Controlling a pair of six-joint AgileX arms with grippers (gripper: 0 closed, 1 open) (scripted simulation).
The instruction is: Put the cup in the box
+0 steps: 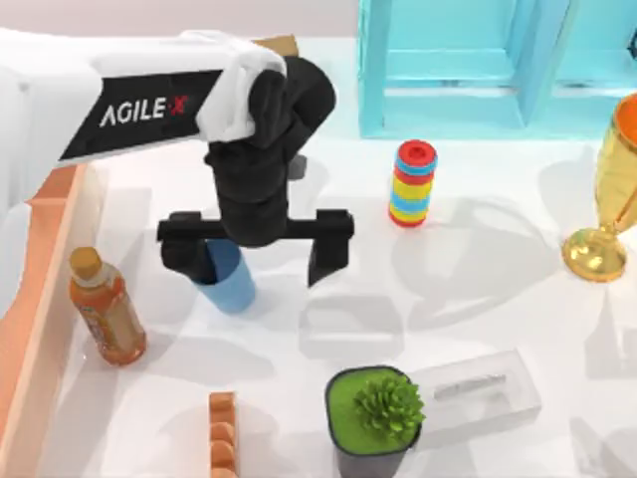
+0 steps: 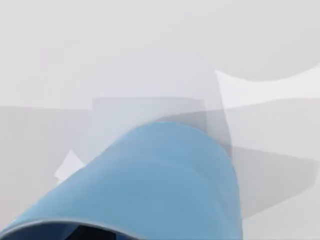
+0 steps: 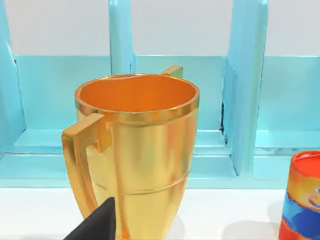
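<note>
Hovering left gripper (image 1: 257, 247) over blue cup (image 1: 228, 284), white table (image 1: 478, 299)

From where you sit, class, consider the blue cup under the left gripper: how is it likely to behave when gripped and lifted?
The cup looks rigid, so it should probably hold its shape. Its smooth, tapered wall, seen in the left wrist view, may slip in the fingers of the left gripper, which stand wide open with one at its rim. Being small and hollow, it is likely light and easily tipped.
</note>
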